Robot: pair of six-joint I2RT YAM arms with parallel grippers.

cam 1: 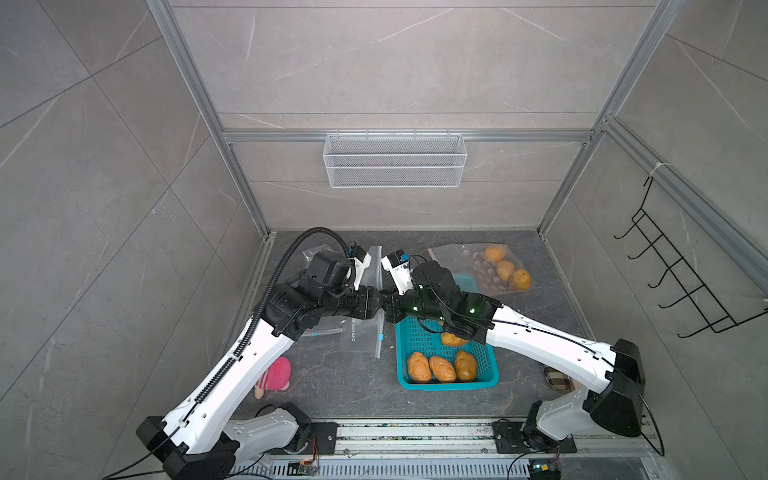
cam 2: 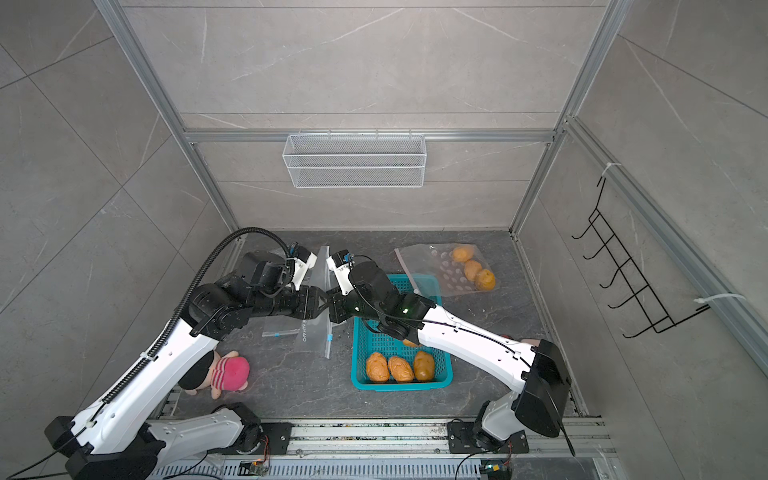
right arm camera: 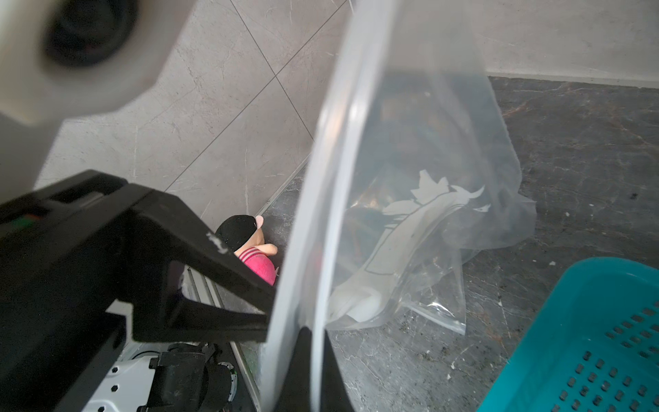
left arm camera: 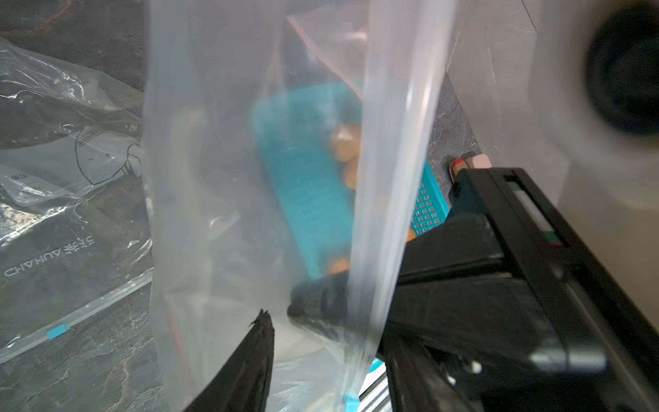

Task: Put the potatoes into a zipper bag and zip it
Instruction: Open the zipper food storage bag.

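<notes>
Both arms meet at mid-table with a clear zipper bag [cam 1: 375, 266] [cam 2: 322, 266] hanging between them. My right gripper [right arm camera: 310, 335] [cam 1: 388, 302] is shut on the bag's rim [right arm camera: 331, 149]. My left gripper [left arm camera: 331, 342] [cam 1: 374, 300] faces it with its jaws apart on either side of the same rim [left arm camera: 388, 178], not pinching it. Three orange-tan potatoes [cam 1: 442, 368] [cam 2: 399, 368] lie at the near end of the teal basket [cam 1: 405, 374] [cam 2: 357, 374]. A fourth [cam 1: 453, 338] is half hidden under the right arm.
A second clear bag [cam 1: 465, 257] at the far right holds three potatoes [cam 1: 505, 268]. More flat bags [left arm camera: 71, 232] lie on the table under the left arm. A pink plush toy [cam 1: 276, 374] sits near left. A wire basket [cam 1: 395, 160] hangs on the back wall.
</notes>
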